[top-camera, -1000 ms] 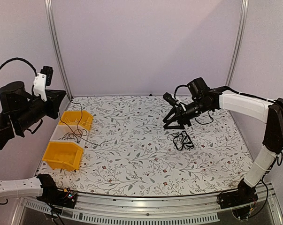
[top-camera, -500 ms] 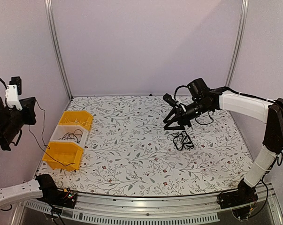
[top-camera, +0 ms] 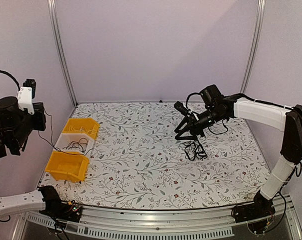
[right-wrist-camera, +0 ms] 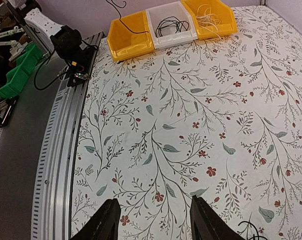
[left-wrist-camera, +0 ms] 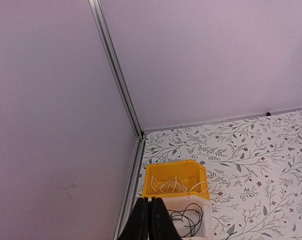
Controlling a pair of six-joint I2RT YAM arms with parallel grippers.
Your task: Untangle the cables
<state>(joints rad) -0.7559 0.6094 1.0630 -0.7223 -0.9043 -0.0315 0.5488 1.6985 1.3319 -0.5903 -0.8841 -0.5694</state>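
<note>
Overhead view of a floral-patterned counter (top-camera: 140, 165). A loose tangle of thin black flexible cables with small plugs (top-camera: 194, 149) lies at about 3 o'clock from the counter's centre.

My right claw (top-camera: 187, 132) hangs well above the tangle, at its 11 o'clock. Its jaws stand half apart and hold nothing.

My left claw (left-wrist-camera: 149, 220) is raised high at the counter's 9 o'clock. It is pinched shut, apparently on a single thin black wire (top-camera: 50, 131) that trails down toward a row of three plastic bins, yellow, white and yellow (top-camera: 74, 142).

I judge the cables light, limp and springy, likely to snag and drag each other. The best hold looks like one outer loop or a plug end, not the knotted middle.

I can read no brand, label or writing anywhere.
</note>
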